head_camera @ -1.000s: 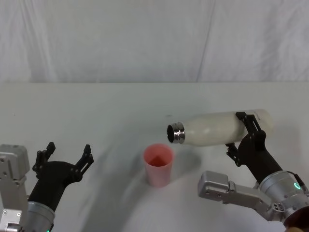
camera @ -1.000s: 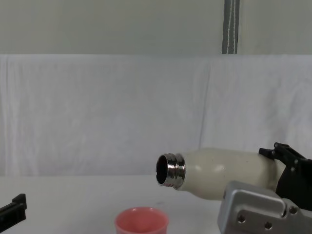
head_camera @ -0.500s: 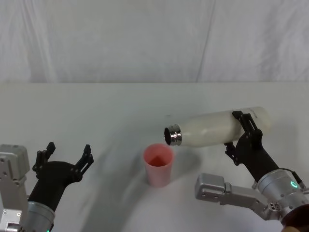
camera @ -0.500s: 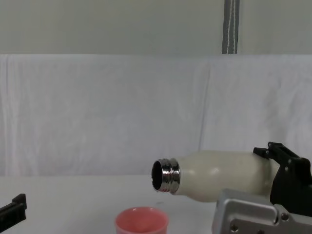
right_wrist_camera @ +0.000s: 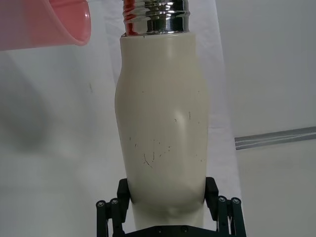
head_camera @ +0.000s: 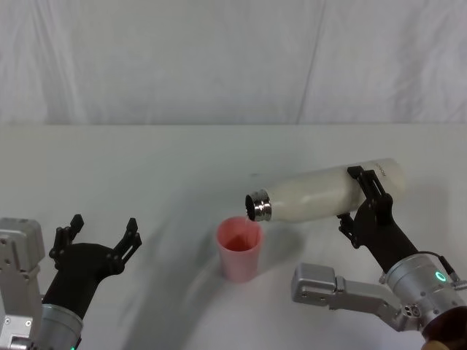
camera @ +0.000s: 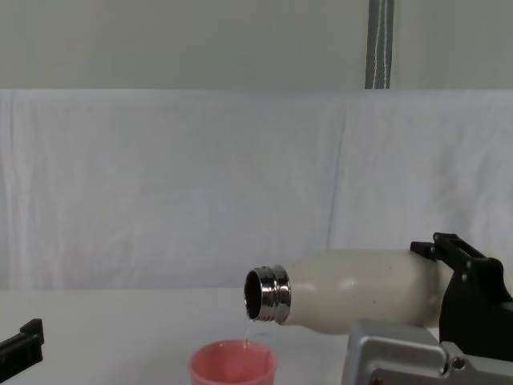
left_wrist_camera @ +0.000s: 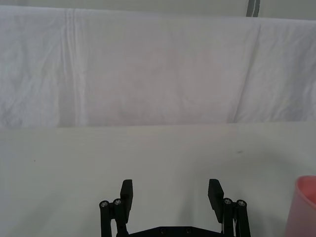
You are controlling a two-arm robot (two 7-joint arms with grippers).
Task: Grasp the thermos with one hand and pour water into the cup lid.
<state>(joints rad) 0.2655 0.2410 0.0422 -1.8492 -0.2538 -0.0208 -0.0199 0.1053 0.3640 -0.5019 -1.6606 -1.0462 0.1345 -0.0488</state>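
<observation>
The cream-white thermos (head_camera: 321, 192) lies nearly level in the air, its steel neck (head_camera: 257, 207) tipped down over the pink cup lid (head_camera: 238, 248). My right gripper (head_camera: 367, 198) is shut on the thermos's lower body; the right wrist view shows its jaws clamped on both sides of the thermos (right_wrist_camera: 160, 133). From the side, a thin stream of water falls from the thermos (camera: 353, 289) into the cup lid (camera: 233, 365). My left gripper (head_camera: 101, 235) rests open at the near left of the table, its fingers (left_wrist_camera: 127, 193) spread with nothing between them.
A white cloth hangs as a backdrop behind the table. The cup lid's rim (left_wrist_camera: 306, 200) shows off to one side of the left gripper. A grey stitched strip runs down the wall behind the backdrop.
The right gripper has tilted the thermos further, lowering its neck and shifting it slightly left over the cup lid. Water now runs out. The left arm has not moved.
</observation>
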